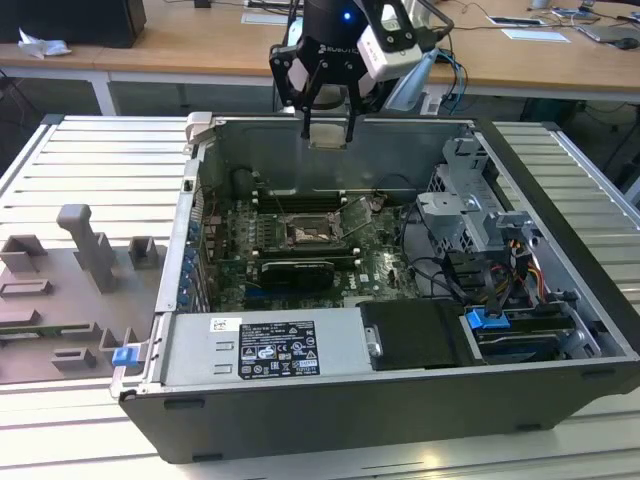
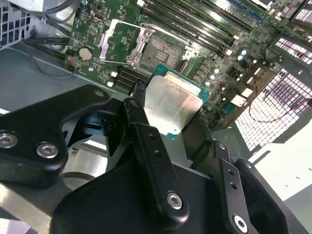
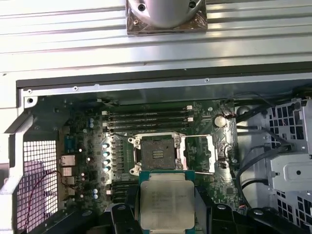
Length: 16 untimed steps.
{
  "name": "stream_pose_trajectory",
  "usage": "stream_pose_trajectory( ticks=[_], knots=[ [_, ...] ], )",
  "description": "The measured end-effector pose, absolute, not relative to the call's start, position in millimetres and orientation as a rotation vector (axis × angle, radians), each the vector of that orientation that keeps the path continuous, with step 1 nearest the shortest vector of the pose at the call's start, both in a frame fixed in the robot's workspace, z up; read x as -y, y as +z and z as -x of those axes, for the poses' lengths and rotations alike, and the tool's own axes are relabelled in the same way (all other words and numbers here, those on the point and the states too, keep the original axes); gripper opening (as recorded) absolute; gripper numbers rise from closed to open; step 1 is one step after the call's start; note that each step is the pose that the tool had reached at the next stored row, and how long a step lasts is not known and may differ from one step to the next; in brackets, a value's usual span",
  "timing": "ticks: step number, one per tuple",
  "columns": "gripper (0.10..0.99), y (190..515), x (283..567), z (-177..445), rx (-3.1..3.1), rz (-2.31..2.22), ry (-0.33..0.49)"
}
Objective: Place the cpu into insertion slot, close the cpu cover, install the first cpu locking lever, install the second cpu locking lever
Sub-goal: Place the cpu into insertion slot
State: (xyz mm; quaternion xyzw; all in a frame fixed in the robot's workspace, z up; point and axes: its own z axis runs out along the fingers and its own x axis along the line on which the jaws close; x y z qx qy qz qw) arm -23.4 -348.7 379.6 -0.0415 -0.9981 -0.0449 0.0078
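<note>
The cpu is hanging in the air above the open computer case, with the gripper clamping it by two opposite edges. It is square, so it is showing no long axis. Its pale metal top is facing up toward the wrist cameras and is carrying faint lines of print too small to make out. The first wrist view is setting its sides parallel with those of the insertion slot lying bare beyond it. The second wrist view is showing a black finger pressing against the chip's green edge, and the cpu cover lying swung open beside the socket, with green board showing through its cut-out. The exterior view is giving the height: the chip is sitting level with the case's top rim, well above the motherboard. That view is also showing a white printed label on the power supply, pale lettering on the gripper's black body, and a grey fixture tray at the exterior view's left.
</note>
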Motion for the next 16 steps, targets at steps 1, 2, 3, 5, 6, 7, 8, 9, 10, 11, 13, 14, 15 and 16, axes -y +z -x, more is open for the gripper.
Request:
stream_pose_trajectory(
  ticks=[1,2,3,5,6,7,8,9,10,11,13,14,15,16],
  knots=[
    [0.541,379.6,348.7,23.4,3.120,0.153,-0.140],
    [0.541,379.5,348.7,23.4,3.119,0.170,-0.140],
    [0.541,379.5,348.6,23.3,3.119,0.184,-0.140],
    [0.541,379.5,348.7,23.4,3.117,0.231,-0.140],
    [0.541,379.4,348.7,23.3,3.117,0.240,-0.141],
    [0.541,379.4,348.7,23.4,3.116,0.249,-0.141],
    [0.541,379.4,348.7,23.4,3.116,0.258,-0.140],
    [0.541,379.3,348.7,23.4,3.115,0.267,-0.141],
    [0.541,379.0,348.7,23.4,3.114,0.282,-0.141],
    [0.541,378.8,348.7,23.4,3.114,0.294,-0.141],
    [0.541,378.7,348.7,23.4,3.113,0.305,-0.141],
    [0.541,378.6,348.7,23.4,3.112,0.312,-0.141],
    [0.541,378.6,348.7,23.4,3.112,0.318,-0.141],
    [0.541,378.6,348.7,23.4,3.112,0.322,-0.141]
  ],
)
